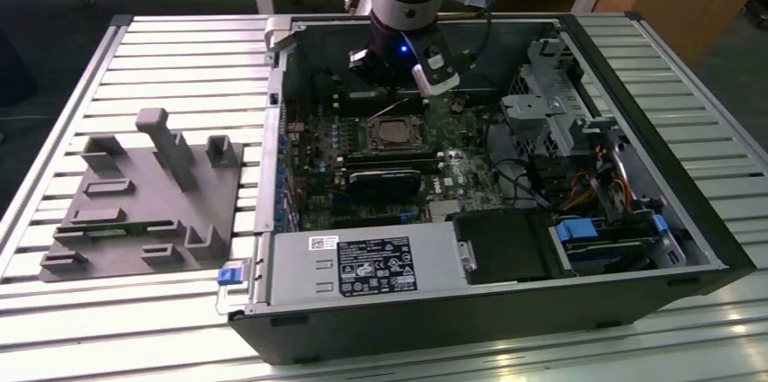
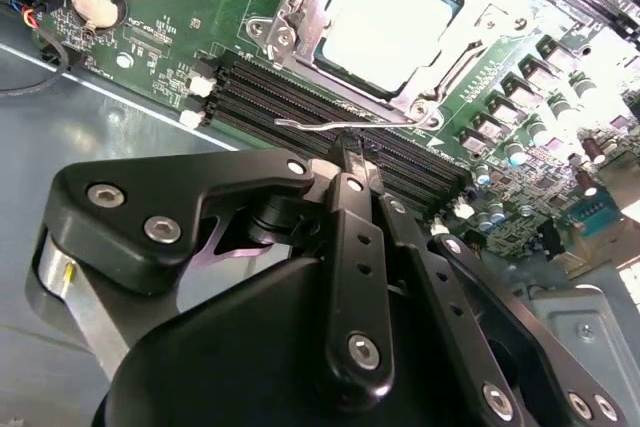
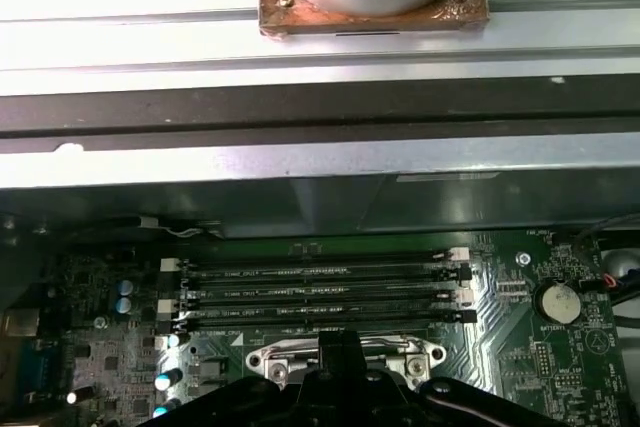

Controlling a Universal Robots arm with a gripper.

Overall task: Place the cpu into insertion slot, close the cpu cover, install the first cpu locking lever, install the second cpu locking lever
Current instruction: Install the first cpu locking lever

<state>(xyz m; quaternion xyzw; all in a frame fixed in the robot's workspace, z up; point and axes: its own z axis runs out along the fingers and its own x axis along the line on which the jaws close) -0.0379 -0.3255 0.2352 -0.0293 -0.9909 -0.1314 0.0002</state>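
Observation:
The cpu (image 2: pixel 385 27) lies flat in the insertion slot (image 1: pixel 390 136), its silver-grey top showing through the window of the cpu cover (image 2: pixel 290 9). The cover lies down over the chip. A thin wire locking lever (image 2: pixel 310 126) stands raised at an angle from the socket's corner, its free end out over the memory slots. My gripper (image 2: pixel 350 150) is shut, its black tip right at this lever and seemingly touching it. In the exterior view the gripper (image 1: pixel 390 102) hangs just behind the socket inside the open computer case. In the first wrist view the gripper (image 3: pixel 345 345) sits over the cover's silver edge (image 3: pixel 275 359).
Long black memory slots (image 3: pixel 320 292) lie next to the socket. There is a coin battery (image 3: pixel 558 299) nearby. A black card (image 1: pixel 384 186) and the power supply (image 1: pixel 360 267) fill the case's near part, with the drive cage (image 1: pixel 552 99) at the exterior view's right. A grey fixture (image 1: pixel 144 202) stands on the table.

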